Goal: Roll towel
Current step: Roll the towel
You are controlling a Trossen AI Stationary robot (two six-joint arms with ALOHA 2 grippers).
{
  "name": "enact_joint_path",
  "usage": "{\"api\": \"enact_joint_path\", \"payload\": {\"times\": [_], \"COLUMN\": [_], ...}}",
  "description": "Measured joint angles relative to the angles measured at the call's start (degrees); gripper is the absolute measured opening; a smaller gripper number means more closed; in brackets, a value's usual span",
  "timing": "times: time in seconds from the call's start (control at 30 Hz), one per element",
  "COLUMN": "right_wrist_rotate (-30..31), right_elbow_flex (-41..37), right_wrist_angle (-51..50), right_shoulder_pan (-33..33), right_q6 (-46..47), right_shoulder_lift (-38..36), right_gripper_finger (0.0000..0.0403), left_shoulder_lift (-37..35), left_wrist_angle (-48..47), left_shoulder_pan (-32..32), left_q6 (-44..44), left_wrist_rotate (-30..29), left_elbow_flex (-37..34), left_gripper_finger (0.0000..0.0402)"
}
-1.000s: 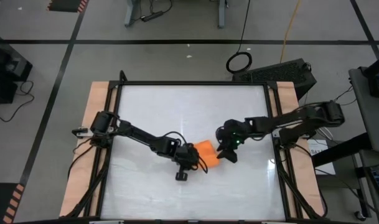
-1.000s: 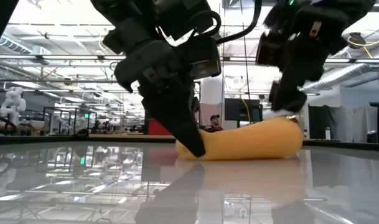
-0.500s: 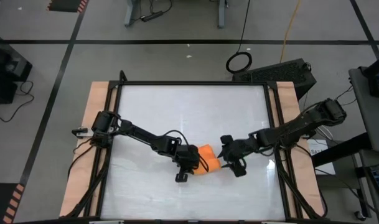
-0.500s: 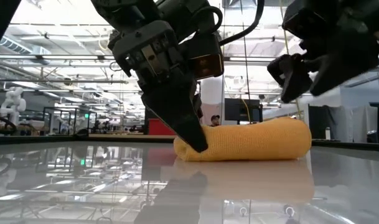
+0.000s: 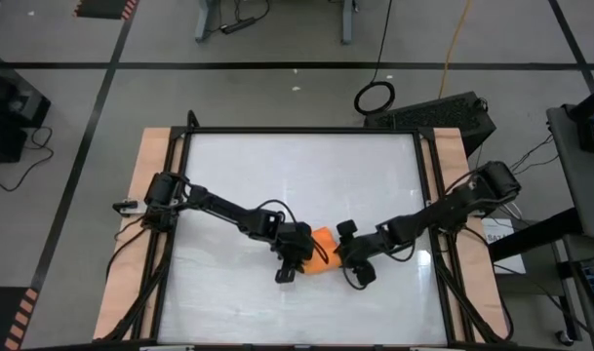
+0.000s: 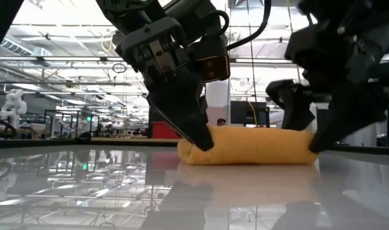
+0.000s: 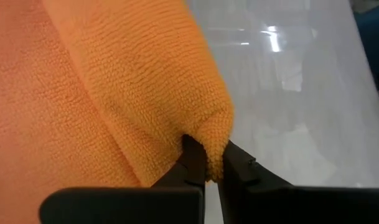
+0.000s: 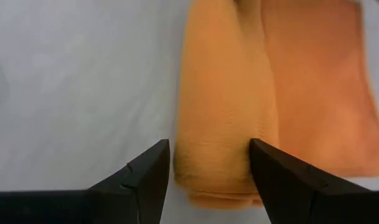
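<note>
The towel point(image 5: 319, 253), partly rolled, lies near the table's point(image 5: 297, 175) front centre. Left gripper point(image 7: 213, 163) is clamped on its left end; right gripper point(image 8: 209, 163) straddles the right end, fingers spread wide. Soft, light cloth: grip the roll's ends.

Right claw point(image 5: 347, 261) drops from above the towel point(image 5: 321, 252) to its end, fingers straddling the roll.

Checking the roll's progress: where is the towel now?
High view: the towel lies rolled on the table's near centre, between the left gripper pinching one end and the open right gripper.
</note>
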Motion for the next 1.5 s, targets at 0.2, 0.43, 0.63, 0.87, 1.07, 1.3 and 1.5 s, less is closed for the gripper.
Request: {"api": "enact_joint_path", "payload": {"times": [0.2,0.43,0.63,0.87,1.07,1.3,1.5], "right_wrist_rotate": [0.0,0.2,-6.2,-22.9,-33.8,-35.3,-35.2], "right_elbow_flex": [0.0,0.2,0.2,0.2,0.1,0.0,0.0], "right_wrist_angle": [2.2,6.0,5.3,4.8,6.9,9.6,6.5], "right_shoulder_pan": [-0.1,-1.7,-4.1,-7.8,-9.7,-11.3,-11.9], "right_q6": [0.0,6.6,11.1,24.3,37.4,48.3,50.4], "right_shoulder_lift": [3.7,6.8,6.5,6.5,6.6,6.6,7.1], "right_gripper_finger": [0.021,0.0172,0.0037,0.0031,0.0018,0.0024,0.0026], "left_shoulder_lift": [0.0,-0.1,-0.1,-0.3,-0.3,-0.3,-1.2], "left_wrist_angle": [0.3,1.8,0.6,-5.7,-5.9,-6.5,-6.0], "left_shoulder_pan": [0.8,1.7,1.8,1.8,1.8,3.6,5.9], "left_q6": [0.0,0.0,0.8,3.6,2.7,-4.5,-8.8], "left_wrist_rotate": [2.8,7.4,8.2,4.2,4.4,9.4,10.8], "left_elbow_flex": [0.1,0.1,0.1,0.4,0.4,0.3,0.1], "left_gripper_finger": [0.0015,0.0015,0.0015,0.0015,0.0024,0.0027,0.0042]}}
